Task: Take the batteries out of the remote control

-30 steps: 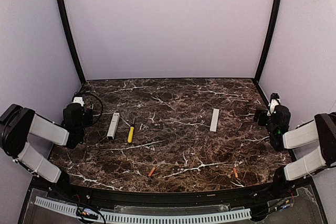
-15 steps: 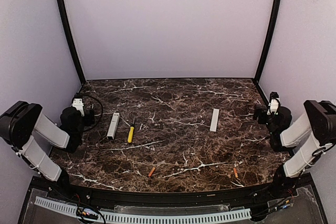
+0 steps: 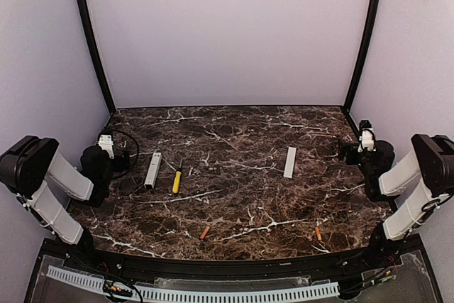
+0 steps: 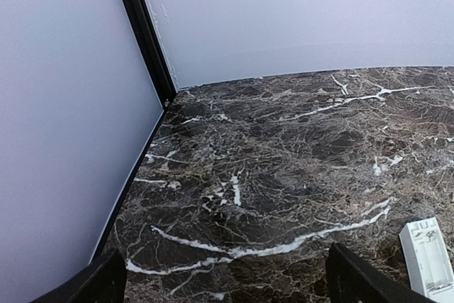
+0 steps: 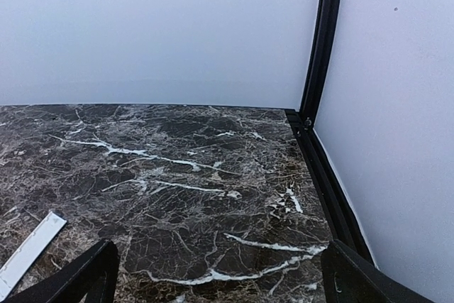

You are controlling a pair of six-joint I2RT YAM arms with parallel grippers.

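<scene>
Two tools gape wide, left tool (image 4: 225, 283) and right tool (image 5: 220, 276), gripping nothing above the marble table (image 3: 241, 140)

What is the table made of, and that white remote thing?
The table looks like polished dark marble, or a printed copy: white veins, faint shine. The remote control looks like matte white plastic: smooth, with moulded shapes in its open bay.

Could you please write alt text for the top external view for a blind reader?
Two orange batteries lie apart near the front of a marble table. A white remote and yellow screwdriver lie left, a white strip right, one arm at each side.
</scene>
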